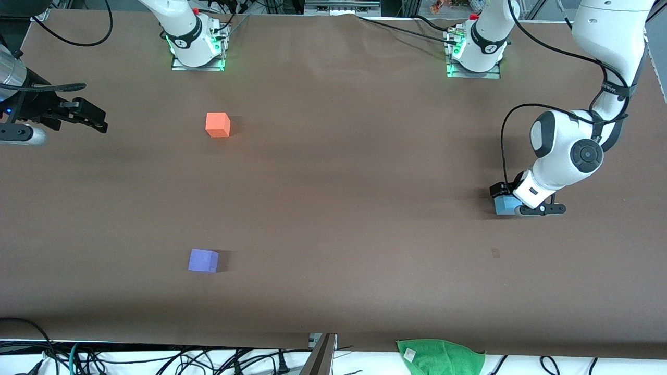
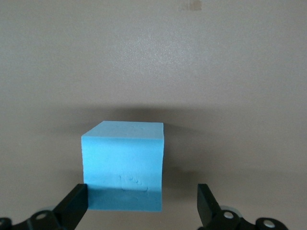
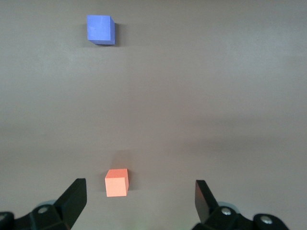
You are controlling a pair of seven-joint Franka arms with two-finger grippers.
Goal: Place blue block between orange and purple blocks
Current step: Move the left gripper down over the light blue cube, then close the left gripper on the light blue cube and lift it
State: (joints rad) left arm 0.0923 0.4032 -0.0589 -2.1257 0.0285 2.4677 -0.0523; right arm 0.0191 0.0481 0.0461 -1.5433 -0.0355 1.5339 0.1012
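The blue block sits on the table at the left arm's end. My left gripper is down over it, open, with the block between the jaws; one finger is at the block's side, the other stands apart from it. The orange block lies toward the right arm's end, nearer the bases. The purple block lies nearer the front camera, in line with it. My right gripper hangs open and empty at the right arm's end; its wrist view shows its jaws, the orange block and the purple block.
A green cloth lies off the table's front edge. A small dark mark is on the brown table cover nearer the front camera than the blue block. Cables run along the table's front edge.
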